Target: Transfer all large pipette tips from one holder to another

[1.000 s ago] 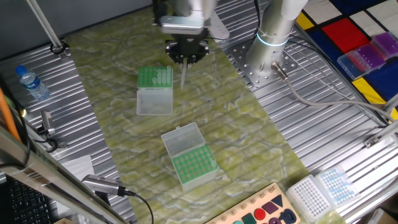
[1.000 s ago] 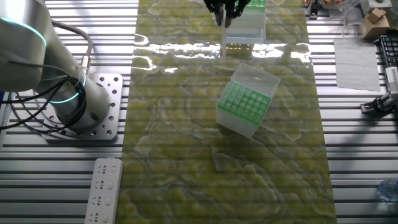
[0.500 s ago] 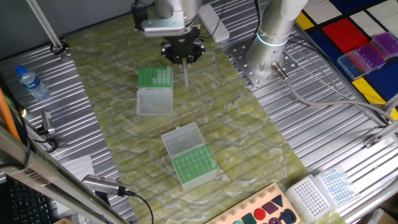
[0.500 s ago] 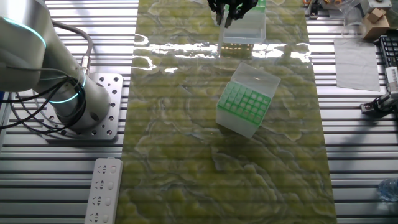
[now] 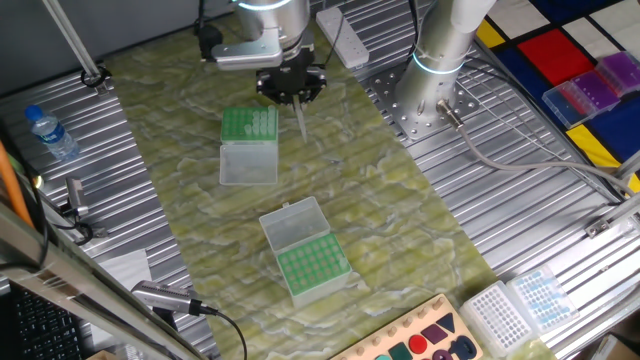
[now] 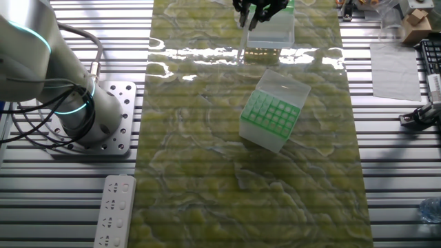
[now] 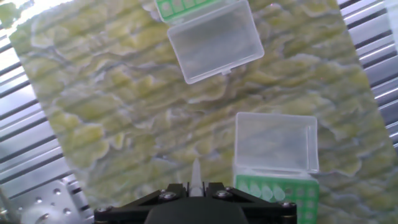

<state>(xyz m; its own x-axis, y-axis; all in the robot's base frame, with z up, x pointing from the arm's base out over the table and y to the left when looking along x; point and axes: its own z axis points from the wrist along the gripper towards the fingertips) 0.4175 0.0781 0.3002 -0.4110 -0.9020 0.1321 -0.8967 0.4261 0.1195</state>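
My gripper point(image 5: 293, 92) is shut on one large pipette tip point(image 5: 300, 119), a pale slender cone hanging point down above the mat. In the hand view the tip point(image 7: 196, 176) sticks out between the jaws of the gripper point(image 7: 196, 190). Just left of it stands a green holder point(image 5: 249, 124) holding several pale tips, its clear lid point(image 5: 248, 162) open toward the front. This holder point(image 7: 277, 194) lies at the hand view's lower right. A second green holder point(image 5: 313, 266) with an open lid point(image 5: 293, 222) stands nearer the front; it is mid-mat as holder point(image 6: 270, 114). The gripper point(image 6: 256, 8) hangs at the top edge there.
The arm's base point(image 5: 437, 62) is bolted at the back right. A water bottle point(image 5: 48, 132) lies at the left. More tip boxes point(image 5: 520, 305) sit at the front right and purple boxes point(image 5: 595, 88) at the far right. A white power strip point(image 6: 116, 210) lies by the base.
The hand has turned at the wrist beside the tip-filled holder. The tip stays clamped in the jaws. Both holders are unmoved.
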